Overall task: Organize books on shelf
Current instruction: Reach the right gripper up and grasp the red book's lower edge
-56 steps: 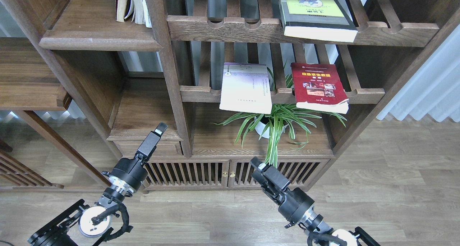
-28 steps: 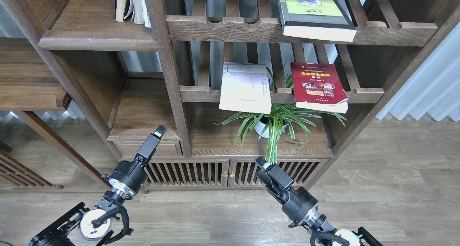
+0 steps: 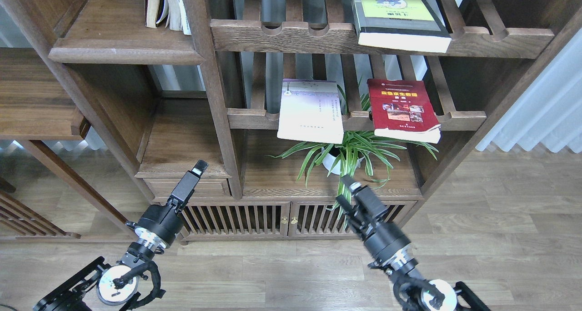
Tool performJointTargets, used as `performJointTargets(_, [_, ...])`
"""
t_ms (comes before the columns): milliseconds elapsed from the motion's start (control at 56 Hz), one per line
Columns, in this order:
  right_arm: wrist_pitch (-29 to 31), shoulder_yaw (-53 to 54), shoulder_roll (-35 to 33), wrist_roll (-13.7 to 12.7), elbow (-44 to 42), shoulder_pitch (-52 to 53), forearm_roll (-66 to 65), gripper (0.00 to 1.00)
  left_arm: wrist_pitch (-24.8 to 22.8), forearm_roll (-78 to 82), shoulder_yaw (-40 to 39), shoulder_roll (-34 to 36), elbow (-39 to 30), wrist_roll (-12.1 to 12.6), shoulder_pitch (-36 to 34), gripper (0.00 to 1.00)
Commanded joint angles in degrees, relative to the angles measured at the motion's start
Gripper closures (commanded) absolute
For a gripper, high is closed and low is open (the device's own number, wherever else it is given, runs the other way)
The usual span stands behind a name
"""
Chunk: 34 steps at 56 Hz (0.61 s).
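Three books point(image 3: 403, 106) lie on slatted racks point(image 3: 354, 117); end effectors low.

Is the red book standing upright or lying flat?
Lying flat: the red book rests cover-up on the slatted rack, its front edge overhanging the rail.

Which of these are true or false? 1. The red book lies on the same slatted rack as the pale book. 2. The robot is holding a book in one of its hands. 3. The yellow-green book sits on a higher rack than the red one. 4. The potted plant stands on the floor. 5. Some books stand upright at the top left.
1. True: the red book and the pale book lie side by side on the middle rack.
2. False: the left gripper and right gripper hold nothing.
3. True: the yellow-green book is one rack up.
4. False: the potted plant stands on a board inside the bookcase.
5. True: upright books stand there.
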Motion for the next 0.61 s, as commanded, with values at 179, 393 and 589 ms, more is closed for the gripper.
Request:
performJointTargets(179, [0.0, 0.2, 0.0, 0.5, -3.9, 3.6, -0.5, 0.01, 0.0, 0.1, -0.1, -0.1, 2.0, -0.2, -0.2, 0.00])
performJointTargets(393, [0.0, 0.4, 0.0, 10.2, -4.0, 5.8, 0.1, 0.01, 0.0, 0.1, -0.1, -0.1, 2.0, -0.2, -0.2, 0.00])
performJointTargets(589, [0.0, -0.7, 0.0, 14.6, -4.0, 7.1, 0.0, 0.01, 0.0, 0.0, -0.3, 0.0, 3.3, -0.4, -0.2, 0.00])
